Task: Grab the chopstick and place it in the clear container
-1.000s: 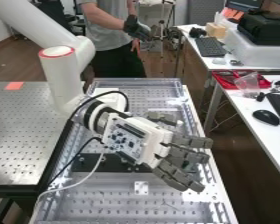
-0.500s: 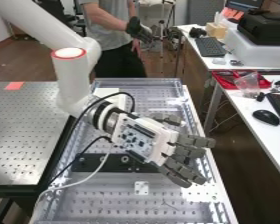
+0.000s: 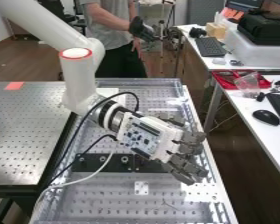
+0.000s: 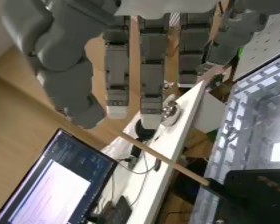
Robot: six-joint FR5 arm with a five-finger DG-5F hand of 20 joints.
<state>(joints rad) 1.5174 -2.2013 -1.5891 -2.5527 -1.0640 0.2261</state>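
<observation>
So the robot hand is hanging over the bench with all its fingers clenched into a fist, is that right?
Not quite: the fingers aren't clenched. The wrist view shows them extended, with gaps between them. The rest holds: the hand hangs over the bench.

The fingers of my hand (image 3: 184, 162) are dark grey, my arm (image 3: 79, 82) is white with a bright red ring (image 3: 89, 56) round its joint, and my circuit board (image 3: 140, 137) is white, speckled with black and dark marks. The worktop (image 3: 117, 197) is silvery grey, patterned with rows of small dark holes, and the bar (image 3: 96, 163) across it is black. I see one cable (image 3: 81, 130) in black, another (image 3: 77, 183) in whitish grey, and a flat patch (image 3: 14, 86) in salmon orange.
</observation>
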